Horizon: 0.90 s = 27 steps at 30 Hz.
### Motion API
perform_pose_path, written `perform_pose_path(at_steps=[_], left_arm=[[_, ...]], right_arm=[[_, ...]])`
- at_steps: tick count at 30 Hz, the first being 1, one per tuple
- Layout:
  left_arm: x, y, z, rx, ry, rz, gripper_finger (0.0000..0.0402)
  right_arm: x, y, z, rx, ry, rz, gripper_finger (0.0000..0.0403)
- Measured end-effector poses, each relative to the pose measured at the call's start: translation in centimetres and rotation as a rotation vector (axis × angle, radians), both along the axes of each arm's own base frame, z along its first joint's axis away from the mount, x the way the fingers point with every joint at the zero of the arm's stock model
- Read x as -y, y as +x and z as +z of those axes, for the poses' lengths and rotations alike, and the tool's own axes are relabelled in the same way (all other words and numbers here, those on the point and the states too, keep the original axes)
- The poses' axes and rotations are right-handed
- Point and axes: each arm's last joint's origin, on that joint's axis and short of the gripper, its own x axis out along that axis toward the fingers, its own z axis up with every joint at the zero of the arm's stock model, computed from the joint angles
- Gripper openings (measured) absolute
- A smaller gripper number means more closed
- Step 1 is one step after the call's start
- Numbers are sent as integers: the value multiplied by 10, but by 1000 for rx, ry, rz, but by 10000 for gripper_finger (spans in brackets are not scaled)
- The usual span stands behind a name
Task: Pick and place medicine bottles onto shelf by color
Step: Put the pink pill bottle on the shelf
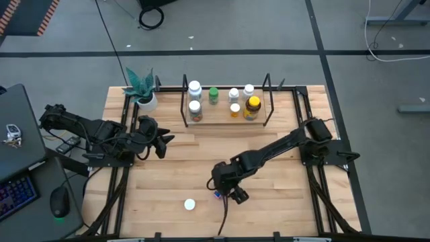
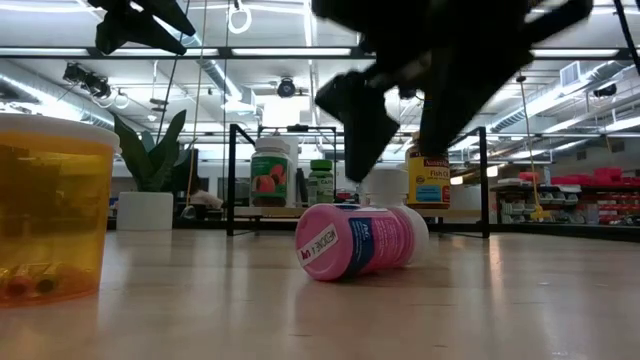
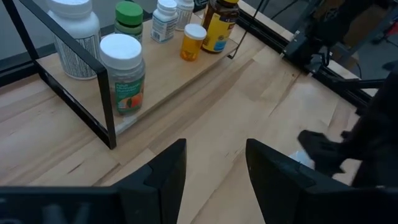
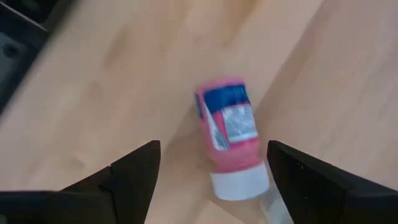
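A pink bottle (image 4: 227, 124) with a white cap lies on its side on the table near the front middle (image 1: 218, 195), (image 2: 355, 240). My right gripper (image 4: 213, 149) is open and hovers just above it, one finger on either side, touching nothing (image 2: 395, 160). My left gripper (image 3: 214, 180) is open and empty at the table's left (image 1: 158, 138), facing the shelf. The shelf (image 1: 225, 121), black rods on a pale wooden base, stands at the far middle and holds several bottles: white-capped ones, a green-capped one (image 3: 129, 18) and a dark amber one with a yellow cap (image 1: 252, 106).
A potted plant (image 1: 142, 87) stands at the far left beside the shelf. A white-capped bottle (image 1: 190, 204) stands near the front edge, left of the pink one; an orange see-through bottle (image 2: 45, 220) shows close in the low view. Bare wood lies between shelf and grippers.
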Motion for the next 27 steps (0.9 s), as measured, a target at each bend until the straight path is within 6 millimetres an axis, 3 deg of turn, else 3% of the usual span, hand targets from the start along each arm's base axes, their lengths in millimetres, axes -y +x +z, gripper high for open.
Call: perform_pose_path(at_steps=[3,21,27], left_arm=[[0,0,0,0,-1,0,174],[0,0,0,-2,-4,-6,174],[0,0,0,-3,-4,-6,174]], right_arm=[[2,2,-10,-23,-28,13,294],[14,-3,-18,-23,-183,78,267],[18,-9,-10,-33,-232,71,263]])
